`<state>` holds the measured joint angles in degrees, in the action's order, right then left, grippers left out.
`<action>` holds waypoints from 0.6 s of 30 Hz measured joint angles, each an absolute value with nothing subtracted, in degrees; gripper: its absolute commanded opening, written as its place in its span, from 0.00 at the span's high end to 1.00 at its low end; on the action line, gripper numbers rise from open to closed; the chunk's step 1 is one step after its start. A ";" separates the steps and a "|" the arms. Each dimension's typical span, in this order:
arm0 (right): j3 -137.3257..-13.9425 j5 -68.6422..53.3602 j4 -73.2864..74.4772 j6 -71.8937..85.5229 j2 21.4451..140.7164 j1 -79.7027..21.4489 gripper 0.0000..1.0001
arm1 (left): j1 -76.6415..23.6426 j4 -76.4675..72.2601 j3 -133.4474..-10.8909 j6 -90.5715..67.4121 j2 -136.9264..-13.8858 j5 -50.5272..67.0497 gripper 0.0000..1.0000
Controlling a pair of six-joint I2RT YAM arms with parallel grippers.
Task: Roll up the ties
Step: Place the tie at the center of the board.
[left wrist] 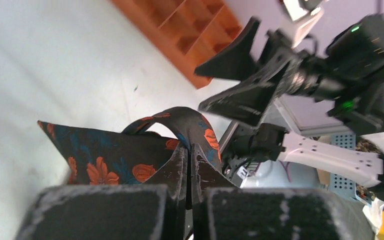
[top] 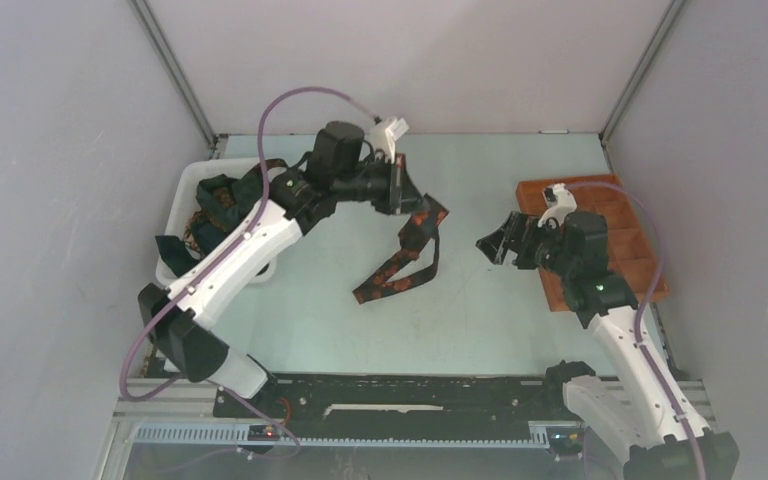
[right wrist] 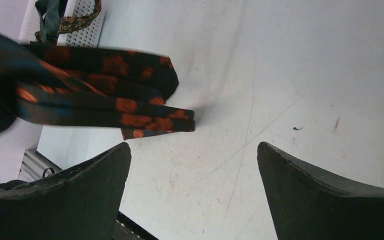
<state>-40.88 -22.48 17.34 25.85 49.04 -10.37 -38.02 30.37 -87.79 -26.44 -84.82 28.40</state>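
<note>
Far left, more ties sit heaped in the white bin. Left claw is clenched on the floral tie, upper end held up, the folded rest trailing down onto the counter. Right claw is spread wide, holding nothing, near the orange tray

Light: bright, even; shadows faint.
Blur: tie smeared, probably motion.
Focus: wrist views' fingers soft.

Black tie with orange-red flowers; orange-brown tray
</note>
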 measured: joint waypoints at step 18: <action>-45.41 -12.58 22.65 25.12 28.62 -8.86 0.00 | -39.62 -4.29 -69.32 -27.77 -71.68 44.18 0.17</action>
